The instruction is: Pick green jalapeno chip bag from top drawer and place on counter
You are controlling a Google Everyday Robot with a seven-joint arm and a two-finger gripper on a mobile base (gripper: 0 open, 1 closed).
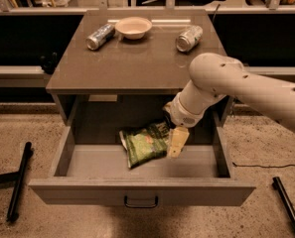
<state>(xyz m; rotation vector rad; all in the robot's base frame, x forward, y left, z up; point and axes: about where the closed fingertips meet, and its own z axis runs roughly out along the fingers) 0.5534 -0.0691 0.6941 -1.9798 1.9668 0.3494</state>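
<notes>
Hanging from the pale arm (pixel 246 88) into the top drawer (pixel 87 192), the gripper (pixel 176 144) is seen right at the right edge of the green jalapeno chip bag (pixel 144 145). Whether it is spread or closed cannot be told. The bag is laid flat on the drawer floor, toward the back. The drawer is pulled out beneath the counter (pixel 132 63). On the counter, a white bowl (pixel 133 27) is flanked by a tipped silver can (pixel 100 35) and a second can (pixel 188 37).
</notes>
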